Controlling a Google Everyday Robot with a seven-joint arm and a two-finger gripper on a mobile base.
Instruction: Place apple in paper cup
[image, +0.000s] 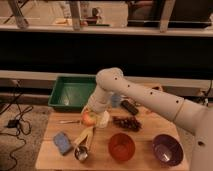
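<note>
The apple (88, 118), yellow-orange with a reddish blush, sits in my gripper (90, 114) a little above the left middle of the wooden table (50, 150). The gripper comes down on it from above and is shut on it. The white paper cup (104, 119) is right beside the apple on its right, partly hidden by my arm (145, 95); I cannot tell if it stands upright.
A green bin (71, 93) stands at the back of the table at the left. Dark grapes (126, 122) lie right of the cup. An orange-red bowl (121, 146), a purple bowl (167, 149), a metal measuring cup (81, 152), a blue sponge (63, 142) and a yellowish stick (85, 135) line the front.
</note>
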